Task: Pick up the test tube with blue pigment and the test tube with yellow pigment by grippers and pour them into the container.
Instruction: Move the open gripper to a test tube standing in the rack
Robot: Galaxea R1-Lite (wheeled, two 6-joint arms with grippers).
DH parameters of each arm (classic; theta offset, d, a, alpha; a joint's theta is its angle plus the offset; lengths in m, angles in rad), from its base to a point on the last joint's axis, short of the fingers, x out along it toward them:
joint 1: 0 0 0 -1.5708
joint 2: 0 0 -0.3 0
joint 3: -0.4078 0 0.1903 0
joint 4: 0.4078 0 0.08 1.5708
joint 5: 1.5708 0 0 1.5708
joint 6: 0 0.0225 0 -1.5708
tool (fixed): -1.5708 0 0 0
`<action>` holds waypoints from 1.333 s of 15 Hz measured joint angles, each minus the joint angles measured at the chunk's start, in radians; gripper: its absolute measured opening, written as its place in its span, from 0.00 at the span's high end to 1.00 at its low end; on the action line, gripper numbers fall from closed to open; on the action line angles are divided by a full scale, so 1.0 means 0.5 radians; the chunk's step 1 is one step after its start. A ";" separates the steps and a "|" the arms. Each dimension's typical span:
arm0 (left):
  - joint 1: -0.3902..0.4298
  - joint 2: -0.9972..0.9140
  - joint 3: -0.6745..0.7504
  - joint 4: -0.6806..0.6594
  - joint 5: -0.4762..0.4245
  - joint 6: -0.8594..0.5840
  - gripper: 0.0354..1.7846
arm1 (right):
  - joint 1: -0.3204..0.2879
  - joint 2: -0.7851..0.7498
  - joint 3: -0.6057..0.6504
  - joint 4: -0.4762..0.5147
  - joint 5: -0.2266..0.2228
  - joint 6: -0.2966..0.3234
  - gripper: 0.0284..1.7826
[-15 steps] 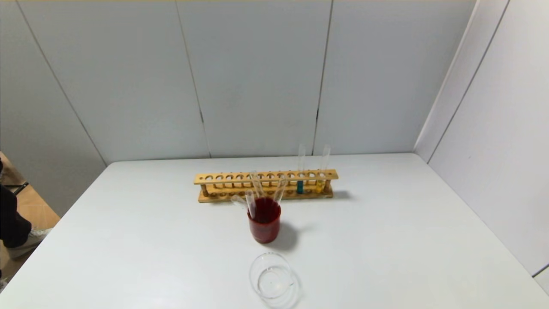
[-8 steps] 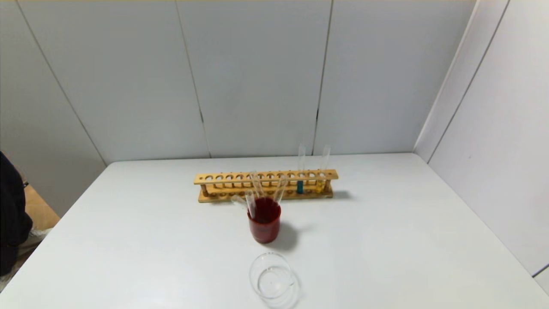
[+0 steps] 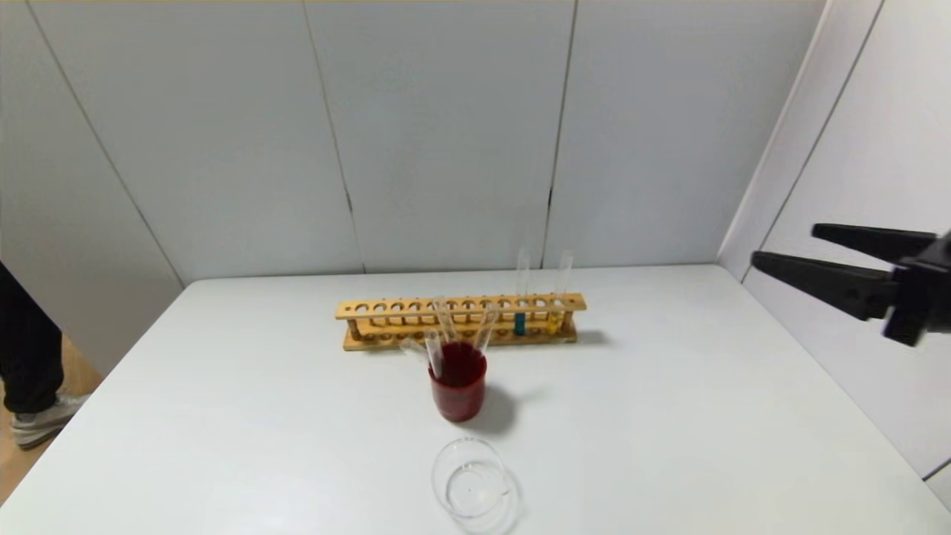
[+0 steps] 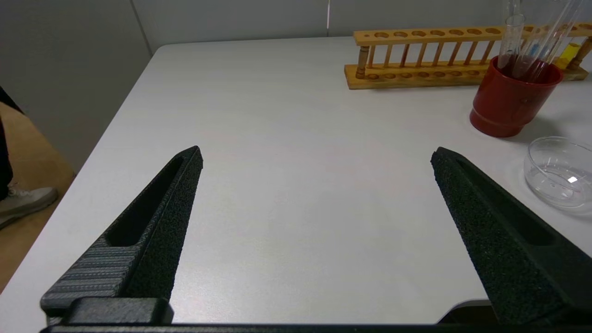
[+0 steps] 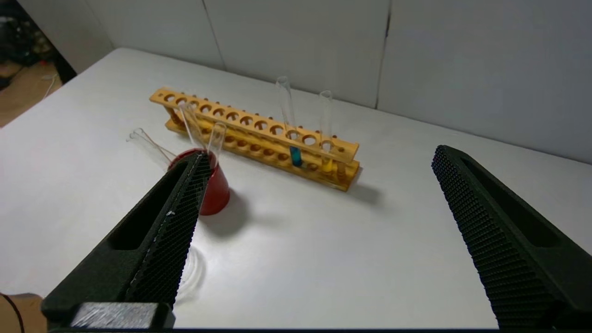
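The test tube with blue pigment (image 3: 520, 322) and the test tube with yellow pigment (image 3: 554, 320) stand upright side by side at the right end of a wooden rack (image 3: 416, 309). Both also show in the right wrist view, blue (image 5: 295, 156) and yellow (image 5: 327, 163). The container (image 3: 472, 487), a low clear beaker, sits near the table's front edge. My right gripper (image 3: 784, 245) is open and empty, high at the right, pointing toward the rack; its wrist view (image 5: 320, 152) shows the jaws wide apart. My left gripper (image 4: 317, 151) is open and empty over the table's left part, out of the head view.
A taller dark red cup (image 3: 458, 390) holding several colourless tubes stands between rack and container. Grey wall panels close the back and right. A person's leg and shoe (image 3: 30, 416) show beyond the table's left edge.
My right gripper has come into the head view from the right edge. The person at the left has shifted. The tubes, rack, cup and beaker have not moved.
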 joint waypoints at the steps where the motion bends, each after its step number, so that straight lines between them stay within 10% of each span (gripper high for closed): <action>1: 0.000 0.000 0.000 0.000 -0.001 0.001 0.02 | 0.039 0.156 0.004 -0.131 0.002 0.011 0.02; 8: 0.000 0.000 0.002 0.000 0.000 0.000 0.02 | 0.232 1.137 0.043 -1.392 -0.006 0.060 0.02; 20: 0.000 0.000 0.000 0.001 -0.001 0.001 0.02 | 0.220 1.849 -0.450 -1.237 0.005 0.051 0.02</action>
